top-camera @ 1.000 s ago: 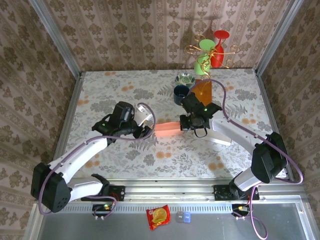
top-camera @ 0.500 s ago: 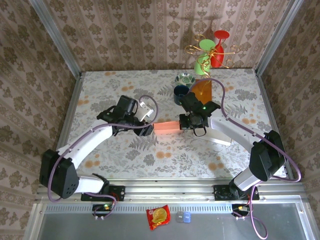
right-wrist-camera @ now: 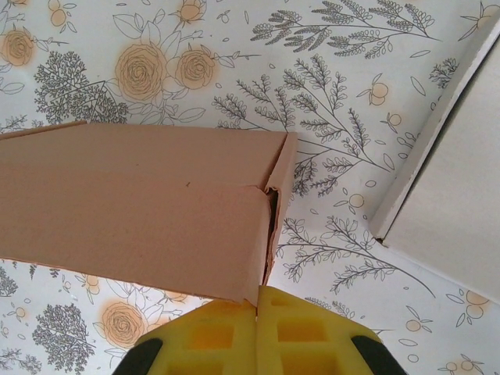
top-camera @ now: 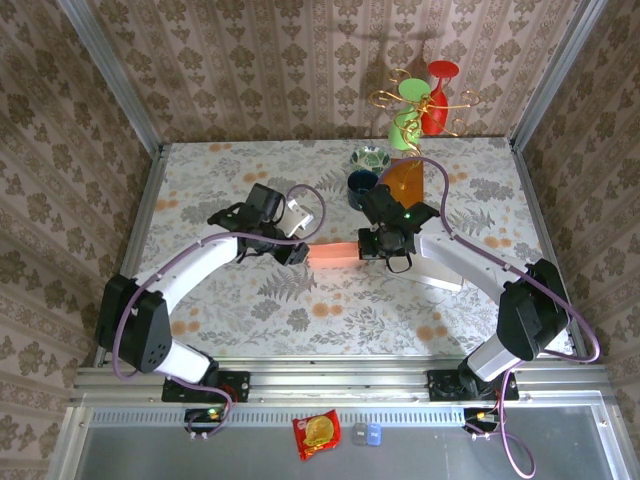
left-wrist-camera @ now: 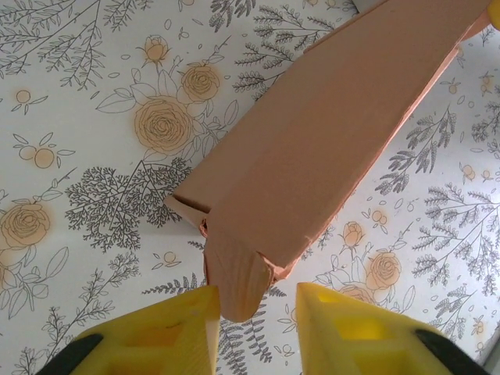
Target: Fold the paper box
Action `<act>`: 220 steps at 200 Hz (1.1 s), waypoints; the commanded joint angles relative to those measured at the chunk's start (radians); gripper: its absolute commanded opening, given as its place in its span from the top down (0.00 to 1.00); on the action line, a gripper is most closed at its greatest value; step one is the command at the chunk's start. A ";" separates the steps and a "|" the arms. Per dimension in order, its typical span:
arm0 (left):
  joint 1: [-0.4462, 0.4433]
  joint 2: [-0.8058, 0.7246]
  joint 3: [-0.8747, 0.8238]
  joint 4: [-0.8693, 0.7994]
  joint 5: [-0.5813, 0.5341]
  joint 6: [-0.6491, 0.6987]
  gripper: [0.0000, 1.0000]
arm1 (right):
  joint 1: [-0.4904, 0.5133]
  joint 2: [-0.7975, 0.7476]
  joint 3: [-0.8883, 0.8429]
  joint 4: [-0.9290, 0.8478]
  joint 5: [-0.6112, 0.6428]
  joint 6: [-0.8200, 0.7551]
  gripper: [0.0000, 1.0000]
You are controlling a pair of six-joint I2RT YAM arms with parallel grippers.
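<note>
You're closing L gripper (left-wrist-camera: 254, 312) in on end flap (left-wrist-camera: 234, 273), now between its jaws, not pinched yet; R gripper (right-wrist-camera: 258, 316) is clamping paper box (right-wrist-camera: 133, 203) at opp. end, so tuck's starting.

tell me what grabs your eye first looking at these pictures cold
The salmon-pink paper box at the middle of the floral table draws the eye, an arm at each end. The right pincer is shut on one end's edge, while the left pincer straddles the loose flap at the other, jaws apart. At the far edge, a gold wire stand carries a bright red cup.
</note>
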 commanded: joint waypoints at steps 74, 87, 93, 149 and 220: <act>-0.016 0.026 0.044 -0.003 -0.048 -0.019 0.89 | -0.005 0.013 0.024 -0.016 -0.023 0.022 1.00; -0.019 0.025 0.048 0.000 -0.045 -0.040 0.90 | -0.005 0.013 0.025 -0.018 -0.024 0.024 1.00; -0.021 0.027 0.051 0.002 -0.042 -0.053 0.91 | -0.005 0.013 0.027 -0.020 -0.024 0.025 1.00; -0.056 0.045 0.076 -0.026 -0.044 -0.219 0.93 | -0.005 0.020 0.022 -0.008 -0.033 0.063 1.00; -0.063 0.083 0.110 -0.078 -0.022 -0.375 0.95 | -0.005 0.034 0.037 -0.007 -0.044 0.078 1.00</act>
